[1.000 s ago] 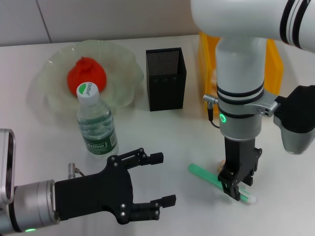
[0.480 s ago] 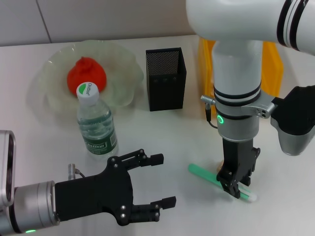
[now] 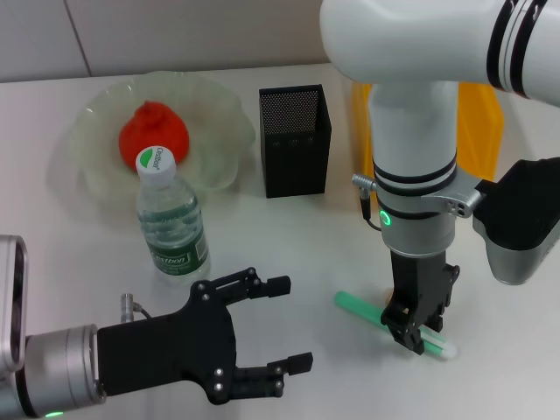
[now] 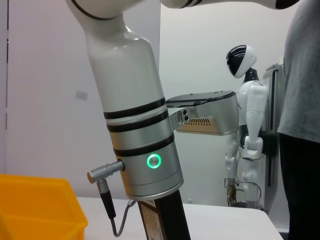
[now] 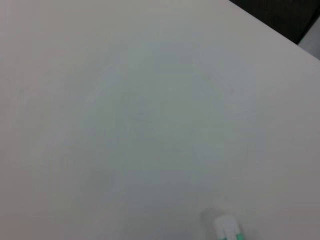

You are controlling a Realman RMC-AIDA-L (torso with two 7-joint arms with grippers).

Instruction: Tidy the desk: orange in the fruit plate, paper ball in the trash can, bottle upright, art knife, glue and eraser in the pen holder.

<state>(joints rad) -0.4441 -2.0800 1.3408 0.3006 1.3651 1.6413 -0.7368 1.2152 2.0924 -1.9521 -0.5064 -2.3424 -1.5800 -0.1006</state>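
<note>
I have the right end effector (image 3: 418,335) pointing straight down over the green stick (image 3: 395,325) that lies flat on the table (image 3: 297,245) in front of the black mesh pen holder (image 3: 295,140); it looks like the art knife or the glue, and I cannot tell which. The fingers appear to straddle the stick near its white-capped end, seemingly closing on it, but I cannot tell from here whether they already pinch it. The right wrist view shows only bare table and the white and green tip of the stick (image 5: 226,229). My left end effector (image 3: 229,337) hovers low at the near left with its fingers spread, holding nothing, idle. The orange (image 3: 155,134) already sits in the fruit plate (image 3: 219,105) and the bottle (image 3: 171,217) stands upright just in front of the plate, so I judge those steps done. The yellow bin (image 3: 483,118) sits behind the right arm. The step in hand is picking up the stick; next I need a firm grip, a straight lift, then a carry back and left to the holder's open top, tilting the stick upright before release.
</note>
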